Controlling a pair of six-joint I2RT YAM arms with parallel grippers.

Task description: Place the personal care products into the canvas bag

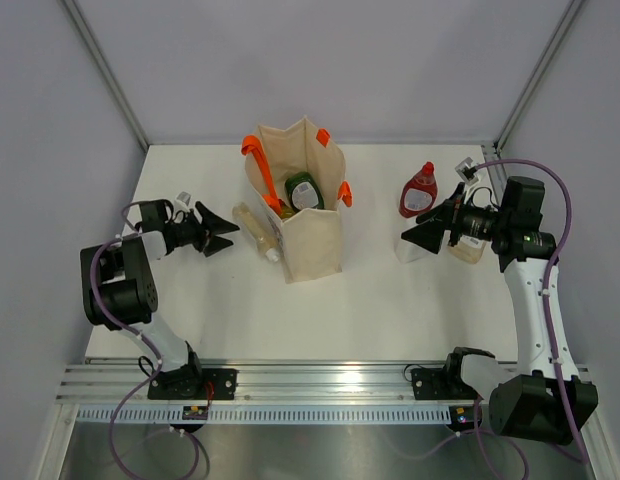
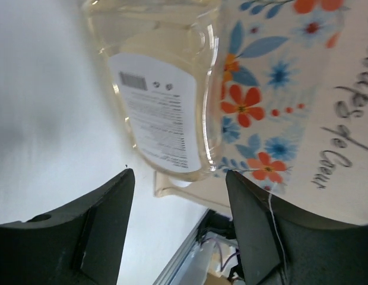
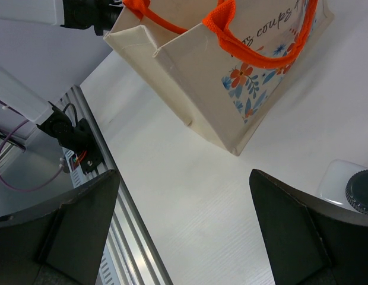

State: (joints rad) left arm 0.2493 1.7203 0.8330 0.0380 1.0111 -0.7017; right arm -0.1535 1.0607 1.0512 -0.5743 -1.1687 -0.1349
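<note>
Jaws of the left gripper and right gripper were held wide. The pale yellow bottle, laid beside the canvas bag, was judged light and slippery, best gripped across its flat body.

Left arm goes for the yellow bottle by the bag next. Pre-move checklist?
1. Left gripper open: ok.
2. Yellow bottle centred ahead of it: ok.
3. Bottle clear of the bag: not ok, it lies tight beside the floral side.
4. Bag upright, mouth open: ok.
5. Room inside next to the green bottle: cannot tell.
6. Right gripper open and away from the bag: ok.
</note>
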